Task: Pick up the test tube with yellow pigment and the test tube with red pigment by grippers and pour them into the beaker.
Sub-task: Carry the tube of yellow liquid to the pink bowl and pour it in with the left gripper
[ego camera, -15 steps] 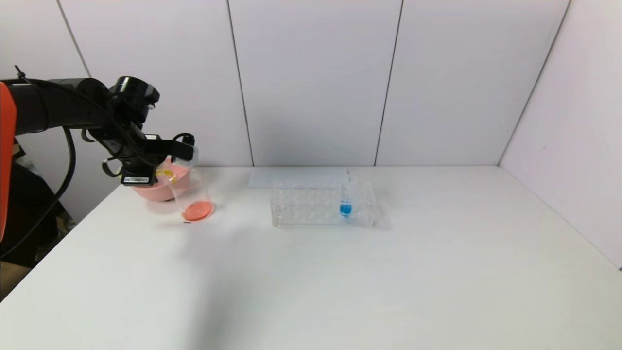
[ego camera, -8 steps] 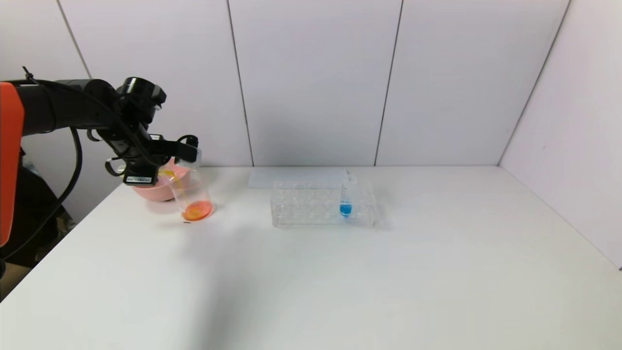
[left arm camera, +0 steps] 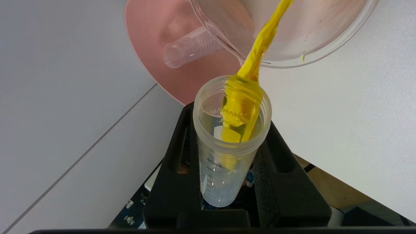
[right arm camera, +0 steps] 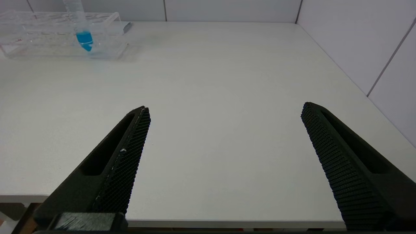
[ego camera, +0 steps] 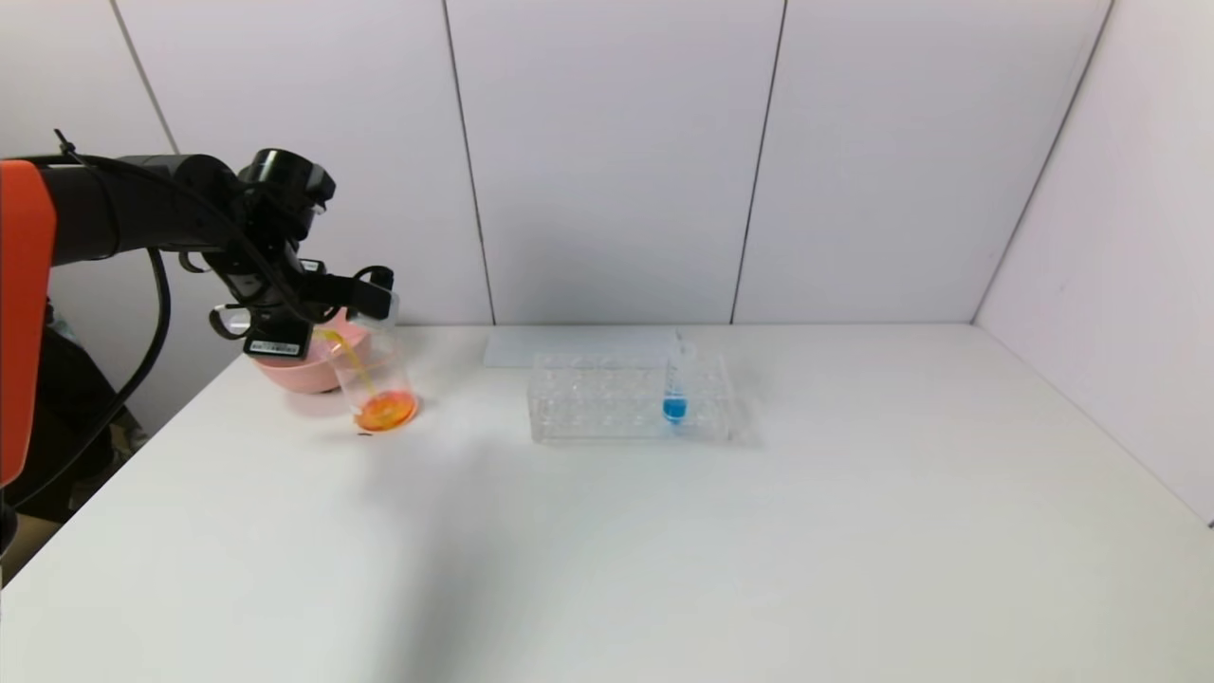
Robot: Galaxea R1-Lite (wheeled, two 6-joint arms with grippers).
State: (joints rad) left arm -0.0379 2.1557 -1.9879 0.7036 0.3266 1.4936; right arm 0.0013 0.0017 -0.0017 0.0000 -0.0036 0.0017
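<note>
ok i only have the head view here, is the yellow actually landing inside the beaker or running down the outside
observer: inside. In the left wrist view the stream leaves the mouth of the test tube with yellow pigment, held in the left gripper, and crosses the rim of the beaker.
operator: and whats in the pink bowl, cant see into it
observer: an empty tube lies on its side in the pink bowl.
operator: wheres the right arm, its out of my frame
observer: the right gripper is open and holds nothing, at the near edge of the table.
</note>
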